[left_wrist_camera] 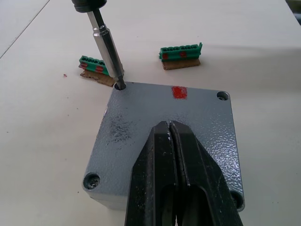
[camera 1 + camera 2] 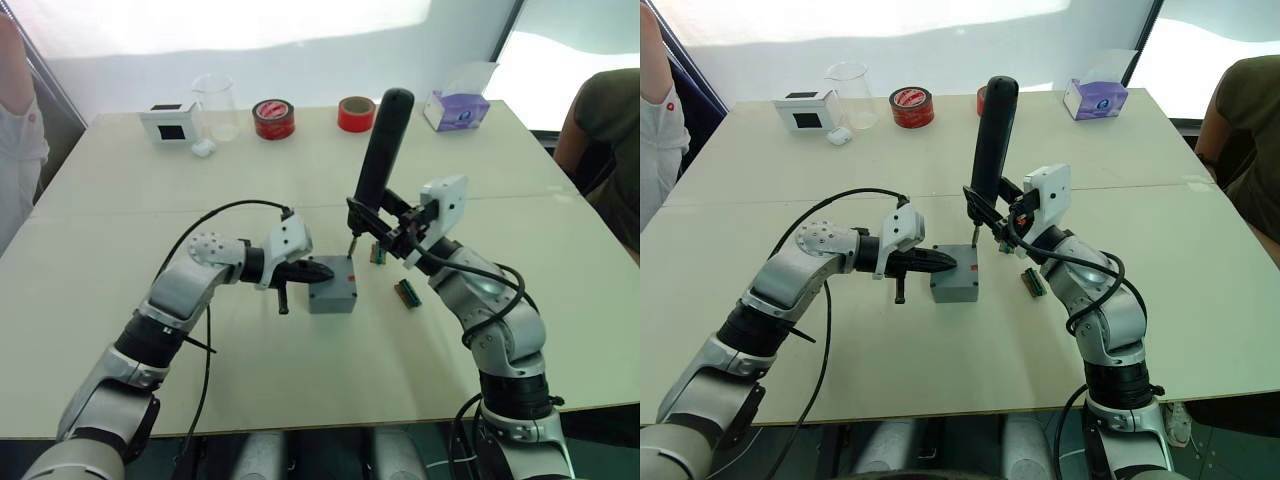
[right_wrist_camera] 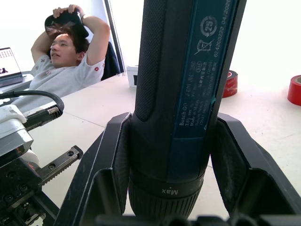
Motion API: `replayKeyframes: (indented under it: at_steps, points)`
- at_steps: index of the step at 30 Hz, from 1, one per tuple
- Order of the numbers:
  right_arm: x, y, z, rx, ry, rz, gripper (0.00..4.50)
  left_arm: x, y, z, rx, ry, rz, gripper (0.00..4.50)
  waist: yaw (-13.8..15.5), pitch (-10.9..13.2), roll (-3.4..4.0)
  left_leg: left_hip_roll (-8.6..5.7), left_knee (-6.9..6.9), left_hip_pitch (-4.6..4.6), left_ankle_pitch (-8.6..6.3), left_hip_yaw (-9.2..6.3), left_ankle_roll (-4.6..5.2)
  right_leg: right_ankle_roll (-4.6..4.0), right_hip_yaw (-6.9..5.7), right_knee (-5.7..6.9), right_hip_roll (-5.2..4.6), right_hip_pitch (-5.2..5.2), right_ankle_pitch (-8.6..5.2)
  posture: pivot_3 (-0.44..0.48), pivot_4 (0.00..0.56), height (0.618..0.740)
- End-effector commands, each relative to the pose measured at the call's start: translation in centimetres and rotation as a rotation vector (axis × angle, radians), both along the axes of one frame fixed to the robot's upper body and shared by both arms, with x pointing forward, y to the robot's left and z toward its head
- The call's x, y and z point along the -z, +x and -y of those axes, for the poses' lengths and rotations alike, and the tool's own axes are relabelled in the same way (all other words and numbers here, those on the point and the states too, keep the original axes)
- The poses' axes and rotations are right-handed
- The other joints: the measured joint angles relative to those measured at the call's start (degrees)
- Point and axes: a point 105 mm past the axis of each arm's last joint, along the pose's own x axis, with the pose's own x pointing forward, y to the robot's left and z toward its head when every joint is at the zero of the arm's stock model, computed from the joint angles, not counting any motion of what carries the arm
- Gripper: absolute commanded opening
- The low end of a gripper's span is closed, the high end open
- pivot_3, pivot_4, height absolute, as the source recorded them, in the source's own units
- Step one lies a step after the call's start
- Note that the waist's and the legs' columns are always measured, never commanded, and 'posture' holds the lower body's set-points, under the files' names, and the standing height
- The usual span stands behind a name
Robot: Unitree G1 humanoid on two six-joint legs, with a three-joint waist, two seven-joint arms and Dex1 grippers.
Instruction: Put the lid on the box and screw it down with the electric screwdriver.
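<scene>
Near the middle of the cream worktop (image 2: 120, 330), the flat grey square lid (image 1: 155, 122) sits on the grey box (image 2: 333, 297). The left hand (image 1: 171, 136), fingers pressed together, rests on the lid. The right hand (image 3: 171, 197) grips the dark cylindrical electric screwdriver (image 2: 382, 150), its bit in a corner hole.

2 tape rolls (image 2: 273, 119), 2 green blocks (image 1: 181, 54)

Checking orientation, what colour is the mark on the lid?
Red, on the lid; clearest in the left wrist view.

My right claw (image 2: 985, 215) grips the electric screwdriver (image 2: 992, 140) upright, its bit down at the far corner of the lid (image 2: 958, 260) on the box (image 2: 954, 285). My left claw (image 2: 945, 263), fingers together, rests on the lid.
</scene>
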Motion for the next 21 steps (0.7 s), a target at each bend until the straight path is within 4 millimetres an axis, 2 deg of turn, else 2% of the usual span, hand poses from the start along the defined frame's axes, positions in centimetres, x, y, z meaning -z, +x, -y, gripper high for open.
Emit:
replayKeyframes:
  at_steps: [1,5,10,15,18,21]
  points:
    - [0.1,-0.1,-0.3,-0.005,-0.033,0.032,1.85,0.9,0.1,-0.6,-0.025,0.034,-0.022,0.00,0.0,0.0,0.00,0.00,-0.01,0.07,-0.02,0.00,0.03,0.00,0.00,-0.03,0.00,0.09,0.00,0.000,0.150,0.740]
    - [1.1,0.1,0.0,0.010,-0.064,0.013,1.85,1.0,0.1,-0.6,-0.025,0.036,-0.025,0.00,0.0,0.0,0.00,0.01,-0.01,0.26,-0.04,-0.02,0.07,0.00,-0.01,-0.06,0.01,0.29,-0.01,0.000,0.150,0.740]
    - [3.5,0.4,0.8,0.045,-0.114,-0.051,1.85,1.5,-0.2,-0.8,-0.022,0.050,-0.034,0.00,0.1,0.0,-0.04,0.01,-0.05,0.59,-0.07,-0.02,0.11,-0.01,-0.01,-0.12,0.01,0.61,-0.02,0.000,0.150,0.740]
    - [4.5,0.6,1.3,0.074,-0.117,-0.085,1.85,1.6,-0.3,-0.8,-0.024,0.053,-0.039,0.00,0.2,-0.2,-0.15,0.02,-0.13,1.09,-0.12,-0.03,0.18,-0.01,-0.01,-0.22,0.01,1.15,-0.03,0.000,0.150,0.740]
    - [5.0,0.8,1.4,0.080,-0.115,-0.105,1.85,2.0,-0.3,-0.9,-0.027,0.067,-0.045,0.00,0.2,-0.4,-0.21,0.02,-0.13,1.10,-0.12,-0.04,0.18,-0.01,-0.01,-0.22,0.01,1.15,-0.04,0.000,0.150,0.740]
    - [6.5,0.6,0.8,0.062,-0.158,-0.150,1.85,2.7,-0.6,-1.0,-0.027,0.084,-0.054,0.00,0.2,-0.8,-0.27,0.02,-0.13,1.11,-0.13,-0.05,0.18,-0.02,-0.01,-0.23,0.00,1.16,-0.04,0.000,0.150,0.740]
